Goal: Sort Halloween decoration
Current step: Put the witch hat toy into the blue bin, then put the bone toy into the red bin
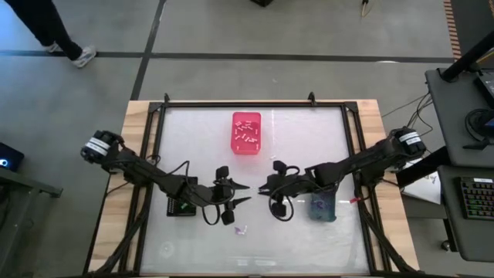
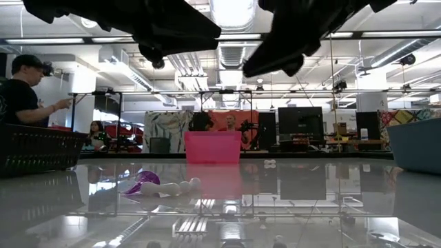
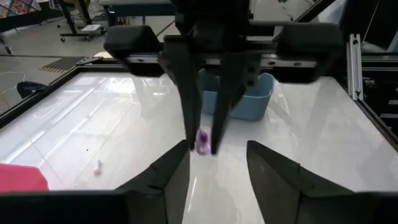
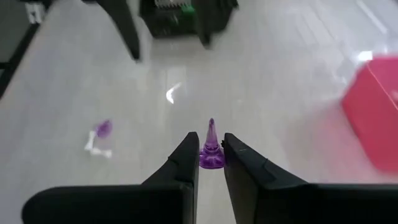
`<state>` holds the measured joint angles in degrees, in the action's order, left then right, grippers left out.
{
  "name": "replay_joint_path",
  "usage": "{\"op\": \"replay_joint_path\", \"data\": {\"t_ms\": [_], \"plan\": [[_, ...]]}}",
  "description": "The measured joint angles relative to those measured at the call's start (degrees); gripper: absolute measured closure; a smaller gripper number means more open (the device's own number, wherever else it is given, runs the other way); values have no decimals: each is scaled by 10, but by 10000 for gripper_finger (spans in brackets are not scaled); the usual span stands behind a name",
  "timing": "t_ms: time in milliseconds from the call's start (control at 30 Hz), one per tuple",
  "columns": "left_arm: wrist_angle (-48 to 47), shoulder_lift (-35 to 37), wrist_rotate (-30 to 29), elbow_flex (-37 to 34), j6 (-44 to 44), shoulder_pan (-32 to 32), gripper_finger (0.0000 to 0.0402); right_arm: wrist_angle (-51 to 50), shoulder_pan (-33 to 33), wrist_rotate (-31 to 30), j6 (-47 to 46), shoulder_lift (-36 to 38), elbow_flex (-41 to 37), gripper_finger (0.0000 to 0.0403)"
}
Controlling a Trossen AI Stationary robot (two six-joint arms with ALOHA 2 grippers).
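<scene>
A purple cone-shaped Halloween decoration piece [image 4: 211, 149] is held above the middle of the table by my right gripper [image 1: 263, 190], which is shut on it. My left gripper [image 1: 241, 193] stands open right opposite, its fingertips on either side of the right gripper's tips, touching nothing. Another purple piece [image 1: 241, 229] and a white piece [image 4: 98, 150] lie on the table nearer the front edge. Several white pieces lie in the pink bin [image 1: 247, 133]. My right gripper pinches the purple piece by its wide base [image 4: 211, 163] between its two fingertips. The fingers come slanting down from the table's right side. The piece's pointed tip [image 4: 211, 124] sticks out ahead of the fingers, and the piece is lifted clear of the table.
A black bin [image 1: 181, 205] sits under my left arm and a grey-blue bin [image 1: 323, 207] under my right arm. The pink bin stands toward the far edge, in the middle. A black frame [image 1: 158, 116] rims the glossy table top. People show in the room behind.
</scene>
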<state>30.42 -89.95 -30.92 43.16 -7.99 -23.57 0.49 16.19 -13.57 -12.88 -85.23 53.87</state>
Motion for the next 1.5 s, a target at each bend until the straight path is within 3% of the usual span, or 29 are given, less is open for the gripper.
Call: {"op": "replay_joint_path", "data": {"t_ms": [467, 867, 1100, 1300, 1500], "plan": [[-114, 73, 4, 0, -2, 0, 244, -335, 0, 11, -229, 135, 0, 359], [-168, 105, 4, 0, -5, 0, 244, -497, 23, 182, -400, 153, 0, 359], [-169, 105, 3, 0, -5, 0, 244, -623, 38, 230, -505, 153, 0, 359], [-168, 105, 3, 0, -5, 0, 244, -645, 38, 220, -519, 150, -1, 351], [-168, 104, 3, 0, -5, 0, 244, -645, 38, 200, -521, 150, -1, 303]]}}
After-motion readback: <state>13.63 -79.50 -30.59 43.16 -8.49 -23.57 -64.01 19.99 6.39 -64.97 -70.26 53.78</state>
